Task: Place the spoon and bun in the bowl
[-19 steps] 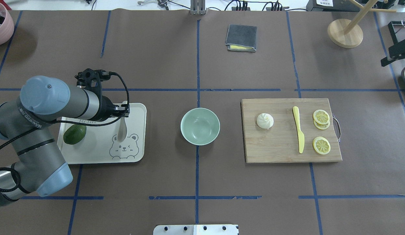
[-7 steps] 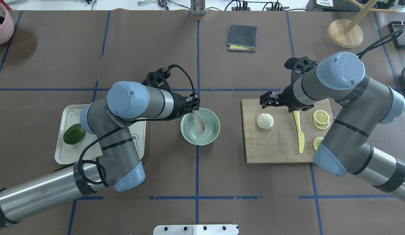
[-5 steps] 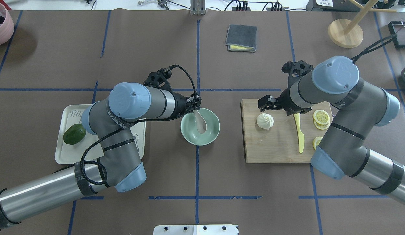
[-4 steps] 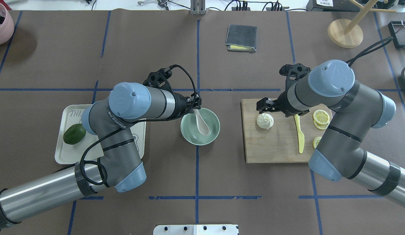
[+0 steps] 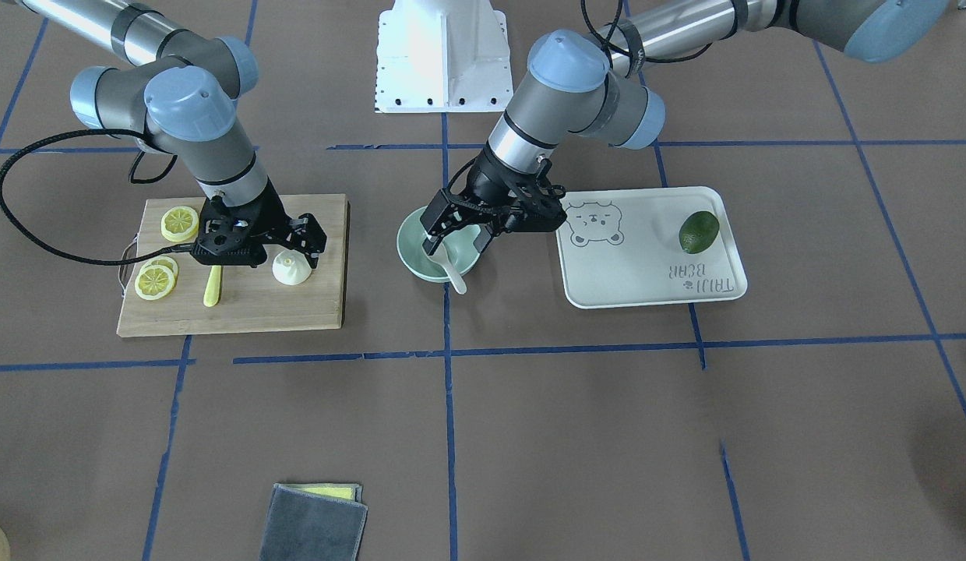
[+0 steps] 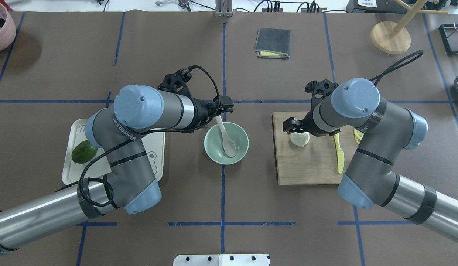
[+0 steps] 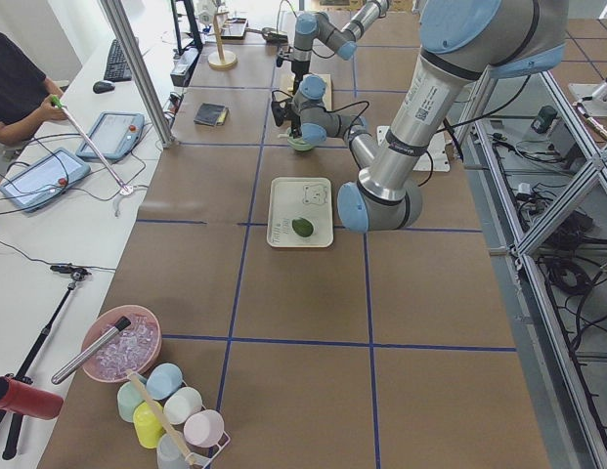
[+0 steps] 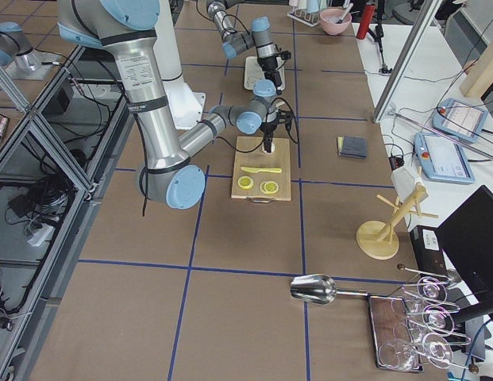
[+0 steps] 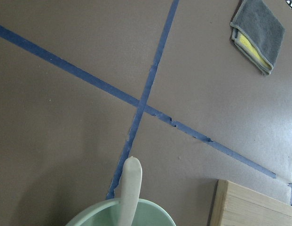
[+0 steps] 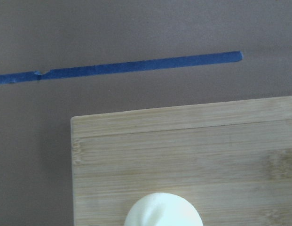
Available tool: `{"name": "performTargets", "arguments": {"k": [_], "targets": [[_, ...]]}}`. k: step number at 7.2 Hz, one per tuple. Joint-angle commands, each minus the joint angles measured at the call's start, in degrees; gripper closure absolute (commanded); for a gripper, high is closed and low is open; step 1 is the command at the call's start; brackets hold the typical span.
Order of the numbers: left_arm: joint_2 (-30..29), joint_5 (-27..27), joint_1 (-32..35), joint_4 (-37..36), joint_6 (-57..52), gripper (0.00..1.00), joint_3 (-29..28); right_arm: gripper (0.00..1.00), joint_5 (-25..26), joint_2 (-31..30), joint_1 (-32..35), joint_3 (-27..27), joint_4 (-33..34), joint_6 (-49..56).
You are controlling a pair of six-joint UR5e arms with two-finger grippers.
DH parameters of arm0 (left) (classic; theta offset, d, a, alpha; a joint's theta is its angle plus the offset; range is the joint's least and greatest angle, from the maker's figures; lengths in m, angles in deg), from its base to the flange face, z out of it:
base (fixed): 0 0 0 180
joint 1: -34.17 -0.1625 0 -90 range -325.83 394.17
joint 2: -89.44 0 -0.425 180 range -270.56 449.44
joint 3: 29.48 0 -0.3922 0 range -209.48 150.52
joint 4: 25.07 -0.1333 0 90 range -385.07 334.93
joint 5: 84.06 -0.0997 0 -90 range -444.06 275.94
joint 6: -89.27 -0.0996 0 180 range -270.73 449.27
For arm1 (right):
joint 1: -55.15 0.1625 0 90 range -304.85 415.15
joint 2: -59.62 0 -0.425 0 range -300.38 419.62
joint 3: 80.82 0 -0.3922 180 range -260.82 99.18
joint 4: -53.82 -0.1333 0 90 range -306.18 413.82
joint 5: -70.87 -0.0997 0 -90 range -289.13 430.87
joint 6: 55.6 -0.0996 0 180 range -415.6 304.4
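Now wooden board point(image 5: 296, 308) at robot's right, bowl point(image 6: 214, 153) mid-table; left gripper point(image 5: 458, 238) over bowl's far rim, jaws apart; right gripper point(image 5: 287, 248) low over board, jaws apart; spoon point(image 6: 228, 142) in bowl, handle on rim; bun point(image 5: 290, 269) on board under right gripper

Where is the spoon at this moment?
In the overhead view, the spoon rests in the bowl, between the tray and the cutting board, its handle over the far rim by the left gripper.

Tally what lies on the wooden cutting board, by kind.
Yellow lemon slices: 3
Yellow plastic knife: 1
White pleated steamed bun: 1
Total: 5
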Motion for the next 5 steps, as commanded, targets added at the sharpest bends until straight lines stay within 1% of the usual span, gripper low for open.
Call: {"name": "performTargets", "arguments": {"k": [1, 2, 4, 5], "targets": [[4.52, 4.43, 3.81, -0.70, -0.08, 0.00, 5.63, 0.59, 0.51, 0.06, -0.66, -0.43, 0.00, 0.00], [4.89, 6.37, 5.48, -2.35, -0.08, 0.00, 6.53, 1.00, 0.52, -0.03, -0.75, -0.35, 0.00, 0.00], [5.16, 8.05, 8.56, -4.21, -0.25, 0.00, 7.15, 1.00, 0.52, 0.06, -0.75, 0.18, 0.00, 0.09], [6.81, 10.58, 11.36, -5.43, -3.74, 0.00, 8.54, 1.00, 0.43, 0.06, -0.58, 0.79, 0.00, 0.09]]}}
